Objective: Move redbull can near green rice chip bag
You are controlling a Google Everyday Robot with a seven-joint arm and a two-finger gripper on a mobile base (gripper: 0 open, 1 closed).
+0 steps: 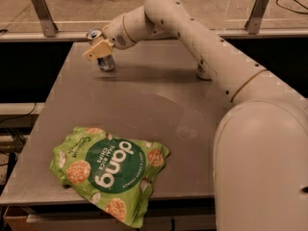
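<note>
gripper [98,50] at slim redbull can [107,64]; crinkled green rice chip bag [108,174] apart.

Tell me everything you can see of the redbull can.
The redbull can is a slim metal can, silver and blue, with a silver top. It stands on its base at the far left part of the grey table, well away from the green rice chip bag at the near edge. The gripper is right at the can and crosses its middle, so only the top and the lower body show. Whether the can is gripped cannot be told.
</note>
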